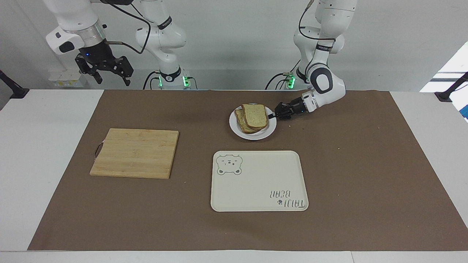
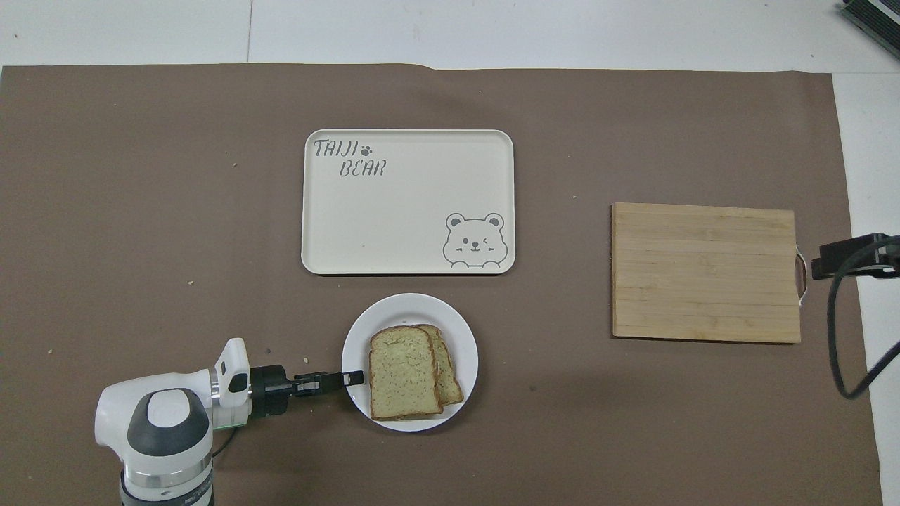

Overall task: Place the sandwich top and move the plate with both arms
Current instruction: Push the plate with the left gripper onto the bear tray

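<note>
**Pinching the plate rim, tray sits straight ahead**

Gripping the plate [image 1: 253, 126] at its rim is the left hand [image 1: 272, 116], fingertips closed on the edge that faces the left arm's end of the worktop [image 1: 51, 120]; the hand comes in low and nearly level, so the plate lies straight out from the fingertips, toward the right arm's end; the sandwich top [image 1: 255, 115] already sits on the stack on that plate, a bit askew over the slice below, so I'd say the bread step is done and the plate move is what's left.

Key relation: the cream tray [image 1: 259, 181] is just farther from the robots than the plate, close but not touching; looks like a short carry or slide that way.

The right hand [image 1: 103, 68] hangs high over the right arm's end, jaws wide, holding nothing, waiting; well apart from the plate, so the left arm is clearly nearer.

Brown mat [image 1: 365, 175] is flat with a few crumbs; cutting board [image 1: 135, 152] sits well off to the right arm's end; plenty of room.
</note>
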